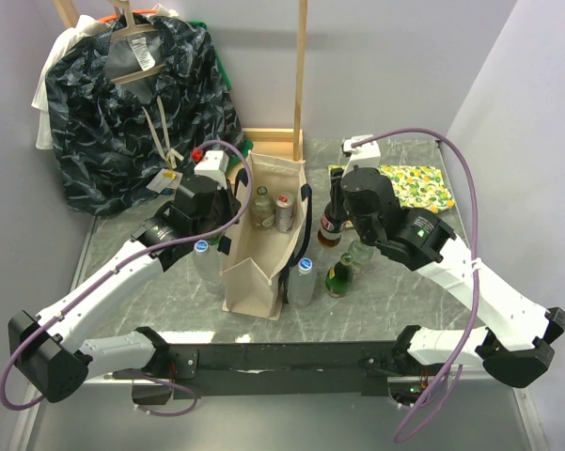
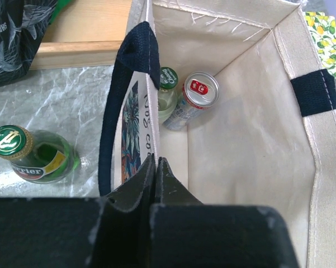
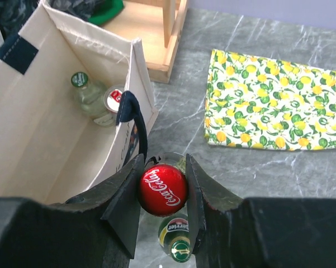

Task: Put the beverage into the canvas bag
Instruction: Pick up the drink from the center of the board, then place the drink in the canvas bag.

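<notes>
The beige canvas bag (image 1: 263,246) stands open in the middle of the table, its black handles (image 2: 117,106) hanging at the sides. A green-capped clear bottle (image 2: 166,95) and a silver can (image 2: 197,96) stand inside at the far end. My left gripper (image 2: 155,161) is shut on the bag's left wall rim (image 1: 227,202). My right gripper (image 3: 164,163) is shut on the neck of a dark cola bottle with a red cap (image 3: 163,190), held just right of the bag's right wall (image 1: 331,221).
A green Perrier bottle (image 1: 338,275), a blue-capped clear bottle (image 1: 304,282) and another clear bottle (image 1: 359,254) stand right of the bag. A green Perrier bottle (image 2: 33,157) stands left of it. A lemon-print cloth (image 1: 415,186), a wooden frame (image 1: 282,141) and a dark blue garment (image 1: 132,103) lie behind.
</notes>
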Robot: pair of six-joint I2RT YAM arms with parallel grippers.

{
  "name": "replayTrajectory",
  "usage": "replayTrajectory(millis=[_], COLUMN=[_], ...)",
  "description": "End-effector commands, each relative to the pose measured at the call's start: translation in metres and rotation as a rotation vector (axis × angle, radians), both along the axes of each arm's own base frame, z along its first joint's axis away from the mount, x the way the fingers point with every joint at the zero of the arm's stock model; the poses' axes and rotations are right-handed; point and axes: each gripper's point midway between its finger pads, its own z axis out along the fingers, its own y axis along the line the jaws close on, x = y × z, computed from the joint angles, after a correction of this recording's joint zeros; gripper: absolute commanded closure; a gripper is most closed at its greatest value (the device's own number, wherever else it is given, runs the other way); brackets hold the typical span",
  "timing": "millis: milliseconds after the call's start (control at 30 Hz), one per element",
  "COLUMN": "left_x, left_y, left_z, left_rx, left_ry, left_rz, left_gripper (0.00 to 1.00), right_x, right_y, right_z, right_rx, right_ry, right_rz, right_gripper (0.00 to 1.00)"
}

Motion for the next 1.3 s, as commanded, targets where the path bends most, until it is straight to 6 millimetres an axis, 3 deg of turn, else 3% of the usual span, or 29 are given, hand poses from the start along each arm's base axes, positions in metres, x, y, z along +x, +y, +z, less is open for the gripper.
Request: replayTrajectory(millis=[0, 300, 700, 800, 1033, 1267], left_x=[0.003, -0.002, 0.001, 0.001, 0.004, 0.006], left_y=[-0.006, -0.003, -0.002, -0.002, -0.004, -0.006], left_z=[0.04, 0.047, 0.031, 0.027, 0.018, 0.012], left_rx=[-0.069, -0.081, -0.058, -0.056, -0.05, -0.04], left_ry=[-0.086, -0.103, -0.07, -0.063, -0.048, -0.028], left_rz=[-0.026, -0.031, -0.011, -0.009, -0.008, -0.006], left_gripper=[0.99, 0.99, 0.99, 0.99, 0.99, 0.99], right_x=[0.003, 0.008, 0.008, 0.007, -0.006, -0.002], right_y=[-0.019, -0.023, -0.023, -0.023, -0.022, -0.008], right_z=[0.096, 0.108, 0.139, 0.15, 0.2, 0.225], right_rx=[0.213, 0.219, 0.257, 0.267, 0.319, 0.316], right_ry=[-0.239, -0.266, -0.325, -0.347, -0.423, -0.456], right_rz=[-0.072, -0.093, -0.079, -0.066, 0.017, 0.077], right_gripper=[1.0, 1.0, 1.0, 1.0, 1.0, 1.0])
